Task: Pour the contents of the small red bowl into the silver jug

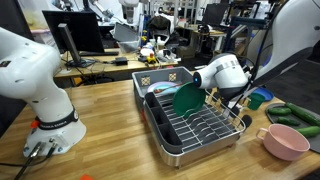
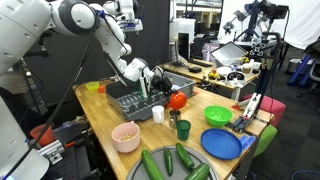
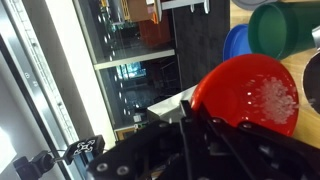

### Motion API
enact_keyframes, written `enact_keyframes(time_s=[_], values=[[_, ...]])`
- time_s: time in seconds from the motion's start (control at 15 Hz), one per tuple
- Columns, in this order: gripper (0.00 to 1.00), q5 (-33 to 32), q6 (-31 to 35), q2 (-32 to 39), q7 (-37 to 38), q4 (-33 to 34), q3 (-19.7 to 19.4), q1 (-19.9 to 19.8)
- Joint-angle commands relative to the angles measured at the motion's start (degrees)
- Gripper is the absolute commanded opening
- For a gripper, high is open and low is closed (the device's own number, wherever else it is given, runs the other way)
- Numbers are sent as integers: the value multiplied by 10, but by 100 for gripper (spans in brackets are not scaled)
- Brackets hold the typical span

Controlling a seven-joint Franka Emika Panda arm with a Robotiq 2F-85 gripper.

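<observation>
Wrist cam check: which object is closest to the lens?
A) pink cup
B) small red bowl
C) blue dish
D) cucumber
B: the small red bowl fills the right foreground of the wrist view, its inside facing the camera. It overlaps a blue dish and a green container behind it.

Bright, even indoor light; exterior views fairly sharp. Wrist view tilted, foreground soft; white grains in small red bowl [image 3: 245,92] at 3 o'clock

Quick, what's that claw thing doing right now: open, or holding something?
Gripper: jaws closed, holding the small red bowl by its rim.
</observation>
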Motion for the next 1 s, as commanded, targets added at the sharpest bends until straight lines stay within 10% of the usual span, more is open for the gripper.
enact_keyframes(time_s=[0.0, 0.93], values=[[2, -14, -22, 16, -16, 16, 6, 0], [2, -8, -56, 43, -27, 41, 11, 4]])
